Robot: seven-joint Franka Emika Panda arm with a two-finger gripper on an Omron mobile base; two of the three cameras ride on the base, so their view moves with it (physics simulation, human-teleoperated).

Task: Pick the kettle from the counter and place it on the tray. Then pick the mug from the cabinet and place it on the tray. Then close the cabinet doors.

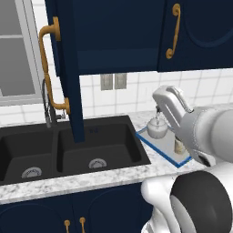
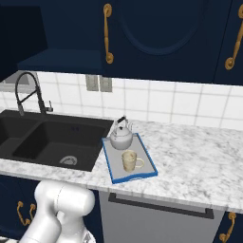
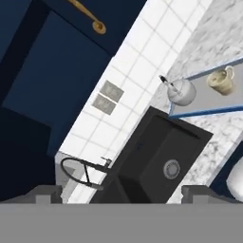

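The silvery kettle (image 2: 121, 136) and the cream mug (image 2: 129, 160) both stand on the blue-rimmed grey tray (image 2: 144, 172) on the marble counter (image 2: 199, 156). From the left, the kettle (image 1: 157, 129) is in plain sight, while the mug (image 1: 179, 146) is half hidden behind my arm. The cabinet's left door (image 1: 75, 91) stands swung out over the sink, baring the navy shelf (image 2: 61, 61). The right door (image 2: 156, 33) is closed. My gripper (image 3: 123, 195) is open and holds nothing. It looks down over the sink with the kettle (image 3: 182, 91) and mug (image 3: 220, 81) beyond it.
A black double sink (image 1: 68, 150) with a dark spring faucet (image 2: 28, 90) lies left of the tray. A window (image 1: 16, 50) is at the far left and wall outlets (image 1: 113, 82) sit on the tiles. Navy lower cabinets (image 1: 73, 214) run beneath the counter.
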